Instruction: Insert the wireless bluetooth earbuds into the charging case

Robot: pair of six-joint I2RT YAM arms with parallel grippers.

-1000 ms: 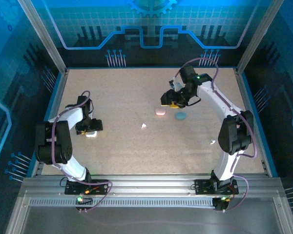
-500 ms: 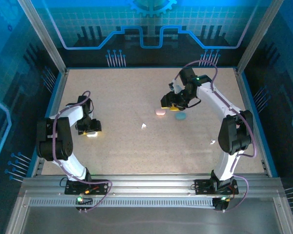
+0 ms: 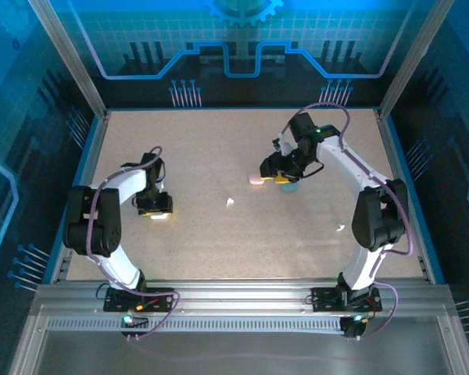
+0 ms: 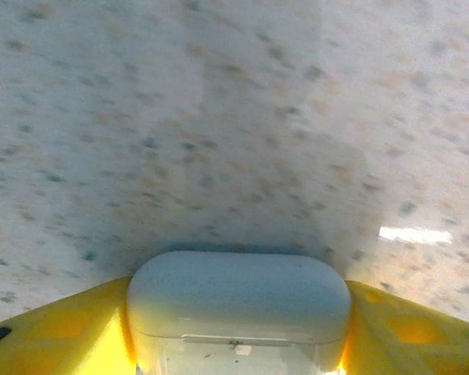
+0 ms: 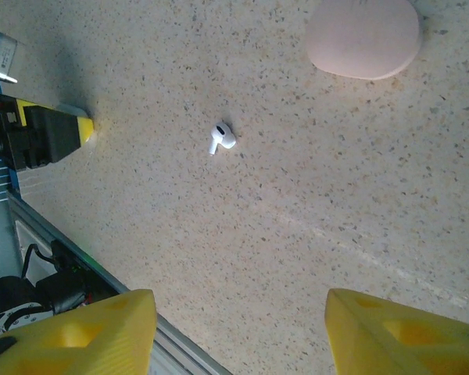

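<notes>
Your left claw [image 4: 238, 316] is gripping the white case [image 4: 238, 293] at the bench's [image 3: 203, 156] left side. Your right claw [image 5: 236, 312] is hanging partly open beside the pink case, off to the side of a white earbud [image 5: 222, 137].

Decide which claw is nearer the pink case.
Right. The right claw hovers beside the pink case; the left claw grips a white case far across the table.
</notes>
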